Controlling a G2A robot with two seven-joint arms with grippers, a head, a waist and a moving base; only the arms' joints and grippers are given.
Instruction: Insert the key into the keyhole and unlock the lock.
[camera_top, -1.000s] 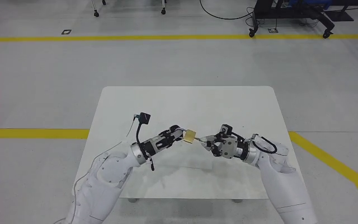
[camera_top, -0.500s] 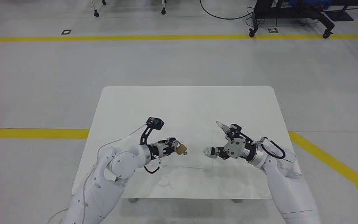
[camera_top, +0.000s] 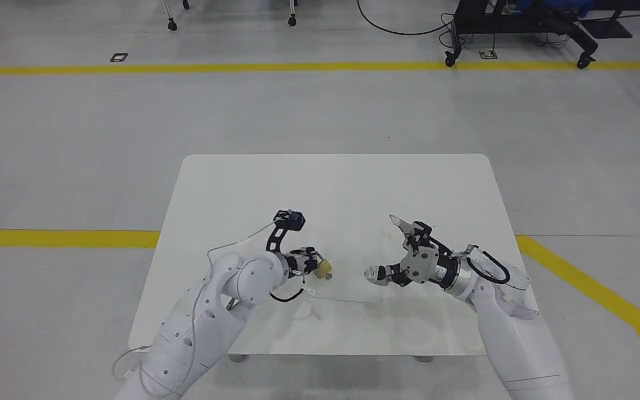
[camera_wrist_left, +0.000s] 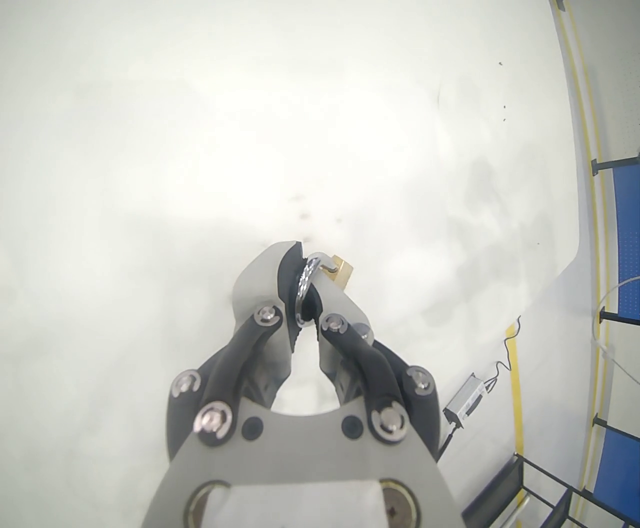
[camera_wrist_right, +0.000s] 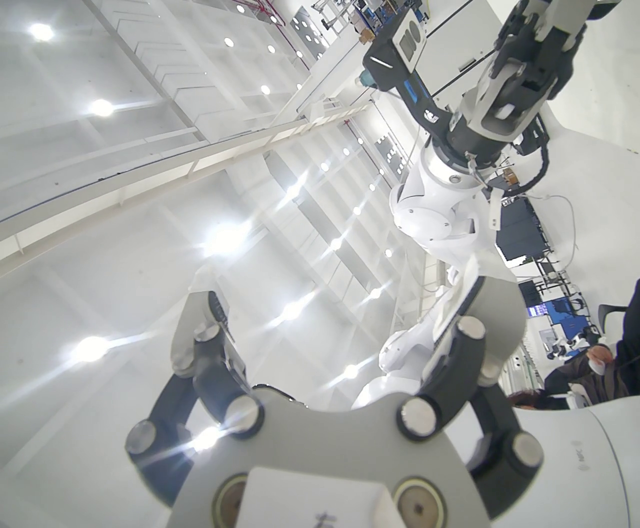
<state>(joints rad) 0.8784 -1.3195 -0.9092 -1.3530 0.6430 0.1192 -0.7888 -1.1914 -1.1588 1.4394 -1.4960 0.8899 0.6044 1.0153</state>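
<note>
A small brass padlock (camera_top: 323, 267) hangs just above the white table (camera_top: 400, 180), left of its middle. My left gripper (camera_top: 312, 265) is shut on it. In the left wrist view the fingers (camera_wrist_left: 287, 260) pinch the silver shackle (camera_wrist_left: 304, 287), and the padlock's brass body (camera_wrist_left: 343, 268) pokes out past the left gripper (camera_wrist_left: 306, 272). My right gripper (camera_top: 385, 247) stands open a short way right of the padlock, above the table. In the right wrist view the right gripper (camera_wrist_right: 345, 310) points about level with nothing between its spread fingers (camera_wrist_right: 210, 320).
The table's front edge (camera_top: 330, 352) lies close behind both wrists. A table corner (camera_wrist_left: 570, 260) shows in the left wrist view, with a power brick (camera_wrist_left: 465, 400) on the floor beyond it. Yellow floor tape (camera_top: 80, 238) runs on both sides of the table.
The grippers met at the padlock a second ago. They have since drawn apart: the right one opened and pulled back right, and the left one turned and carried the padlock lower and nearer the front.
</note>
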